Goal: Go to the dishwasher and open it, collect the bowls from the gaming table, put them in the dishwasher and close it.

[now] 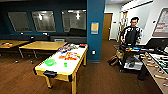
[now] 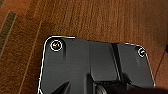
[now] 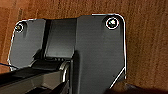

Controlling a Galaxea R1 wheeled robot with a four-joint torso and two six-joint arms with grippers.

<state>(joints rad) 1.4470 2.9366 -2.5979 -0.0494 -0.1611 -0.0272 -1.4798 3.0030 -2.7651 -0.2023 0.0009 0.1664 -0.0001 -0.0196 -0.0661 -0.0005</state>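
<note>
Brown floor (image 2: pixel 100 20) lies under both wrists; whether either end effector is open, I cannot tell.

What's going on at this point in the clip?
Nothing is being handled. The head view faces the gaming table, where a wide green bowl and a small green bowl sit near its close end, with colourful game boxes further along. A person stands to the right beside a foosball table.

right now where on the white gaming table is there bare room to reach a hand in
Bare white shows on the gaming table at its near end, between the wide green bowl, the small green bowl and the black corner fitting. The far half is crowded with colourful game boxes, right up to the far edge.
</note>
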